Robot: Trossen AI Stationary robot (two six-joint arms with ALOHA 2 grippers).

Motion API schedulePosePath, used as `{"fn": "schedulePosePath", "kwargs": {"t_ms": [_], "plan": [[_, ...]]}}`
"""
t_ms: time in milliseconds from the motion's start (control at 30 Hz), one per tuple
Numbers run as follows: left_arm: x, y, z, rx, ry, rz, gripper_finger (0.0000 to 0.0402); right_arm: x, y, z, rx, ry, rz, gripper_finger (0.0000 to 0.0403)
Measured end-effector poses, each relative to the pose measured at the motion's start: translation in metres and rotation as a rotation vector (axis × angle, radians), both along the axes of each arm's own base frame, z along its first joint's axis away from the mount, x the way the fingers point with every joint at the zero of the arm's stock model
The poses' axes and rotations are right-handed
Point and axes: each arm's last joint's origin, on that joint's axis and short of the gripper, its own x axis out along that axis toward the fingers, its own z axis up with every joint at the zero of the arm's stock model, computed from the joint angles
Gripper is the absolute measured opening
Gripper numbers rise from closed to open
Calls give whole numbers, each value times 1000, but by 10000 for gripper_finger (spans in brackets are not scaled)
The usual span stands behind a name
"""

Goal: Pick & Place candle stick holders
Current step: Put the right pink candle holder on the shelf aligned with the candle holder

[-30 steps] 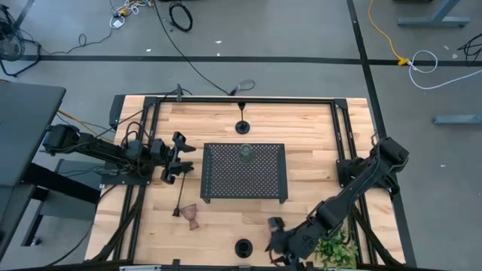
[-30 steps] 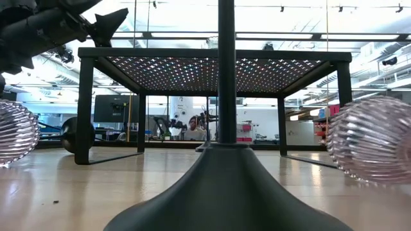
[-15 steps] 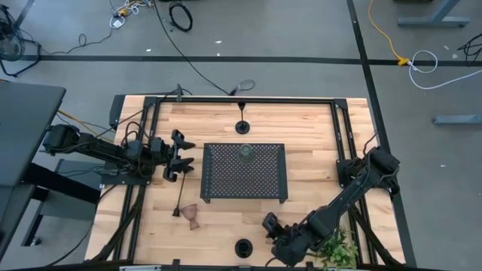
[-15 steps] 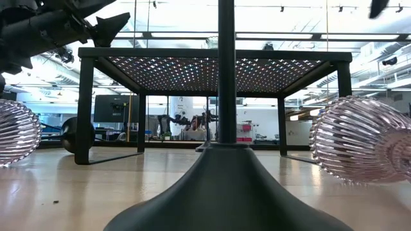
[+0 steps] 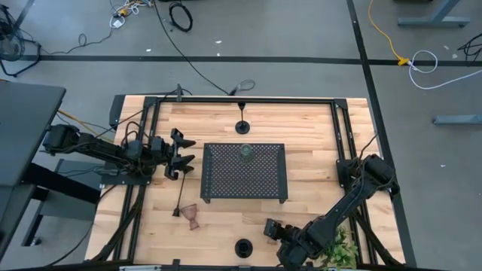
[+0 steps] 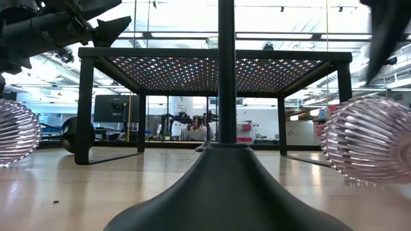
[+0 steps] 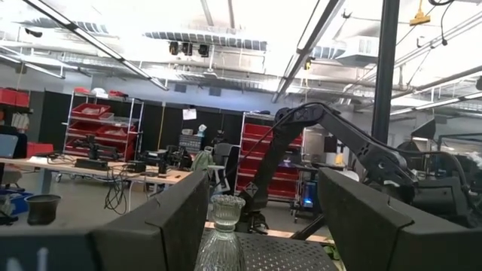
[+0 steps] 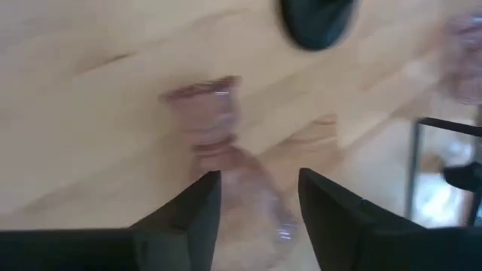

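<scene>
One pinkish-brown ribbed glass hourglass holder (image 8: pixel 218 143) lies on its side near the table's front edge, between the right gripper's (image 8: pixel 252 203) parted, empty fingers. Likely light, slick, breakable, prone to rolling; grip the narrow waist. Left gripper (image 5: pixel 181 154) hovers open beside the black perforated tray (image 5: pixel 226 192).

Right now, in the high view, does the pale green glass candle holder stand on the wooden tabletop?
No: the pale green glass candle holder stands on the black perforated tray, near its far edge.

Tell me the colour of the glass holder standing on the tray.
Pale green glass holder, best seen in the high view.
</scene>
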Motion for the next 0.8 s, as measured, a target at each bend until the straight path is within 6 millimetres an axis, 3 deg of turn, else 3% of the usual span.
{"fn": "schedulePosePath", "kwargs": {"t_ms": [333,800], "plan": [[0,0,0,0,1,0,248,-6,10,-5,45,17,21,245],[1,0,-1,-1,17,-2,248,-2,15,-45,-77,60,38,222]]}}
